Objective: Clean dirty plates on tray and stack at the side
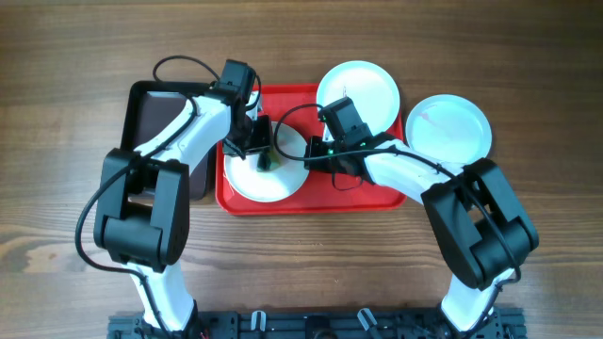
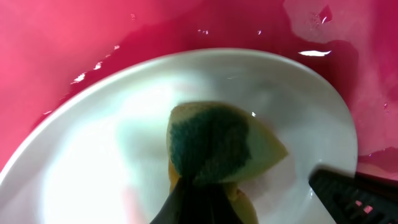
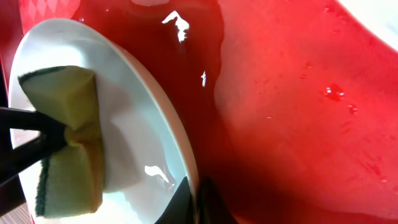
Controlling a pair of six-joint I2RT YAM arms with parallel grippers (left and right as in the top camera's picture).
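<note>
A white plate (image 1: 247, 177) lies at the left of the red tray (image 1: 320, 198). My left gripper (image 1: 266, 155) is shut on a yellow-and-green sponge (image 2: 217, 146) and presses it on this plate (image 2: 93, 155). My right gripper (image 1: 316, 151) is shut on the plate's right rim (image 3: 180, 155); the sponge (image 3: 68, 124) shows there too. A second plate (image 1: 372, 85) rests on the tray's back edge. A third plate (image 1: 450, 124), with faint red streaks, lies on the table to the right of the tray.
A dark brown tray (image 1: 155, 118) with a black rim lies left of the red tray, under my left arm. The red tray floor (image 3: 298, 112) is wet and shiny. Wooden table (image 1: 57, 141) lies all round.
</note>
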